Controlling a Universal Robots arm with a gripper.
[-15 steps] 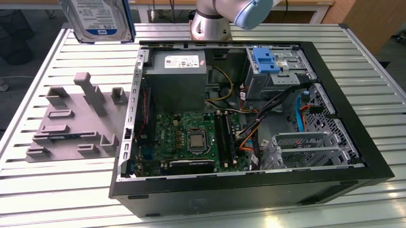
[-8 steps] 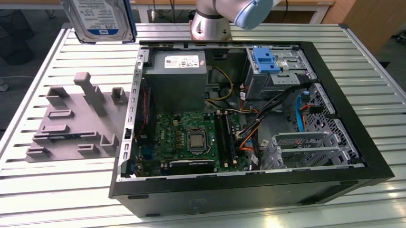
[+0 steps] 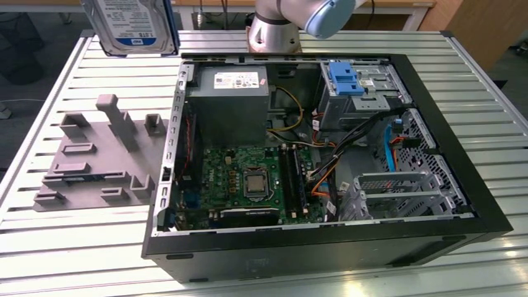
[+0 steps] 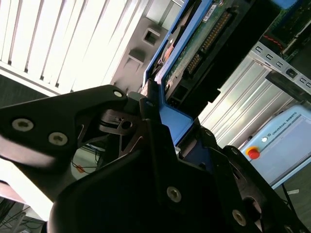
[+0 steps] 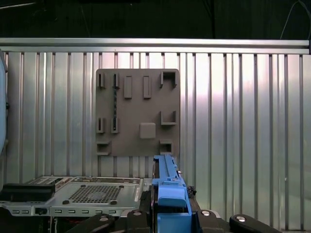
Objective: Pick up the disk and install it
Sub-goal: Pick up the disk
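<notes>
disk (image 3: 132, 25) hangs in air over table (image 3: 83, 247), toward exterior view's left of pc case (image 3: 330, 238). gripper (image 4: 175, 121) clenched on blue bracket (image 5: 170, 194). Probably rigid, hefty, shock-sensitive; grip bracket edges.

Disk aloft, open case below.
The disk (image 3: 132, 25) hangs at the exterior view's upper left, well above the slatted table (image 3: 74, 247), its label facing the camera and blue plastic along its edges. My arm's base (image 3: 281, 28) stands behind the open computer case (image 3: 330, 250). Inside the case are the power supply (image 3: 227, 99), the green motherboard (image 3: 247, 182), an upright blue bracket (image 3: 342, 77) and a metal drive cage (image 3: 400, 195). A grey fixture plate (image 3: 95, 154) rests on the table at the case's left in this view.
</notes>
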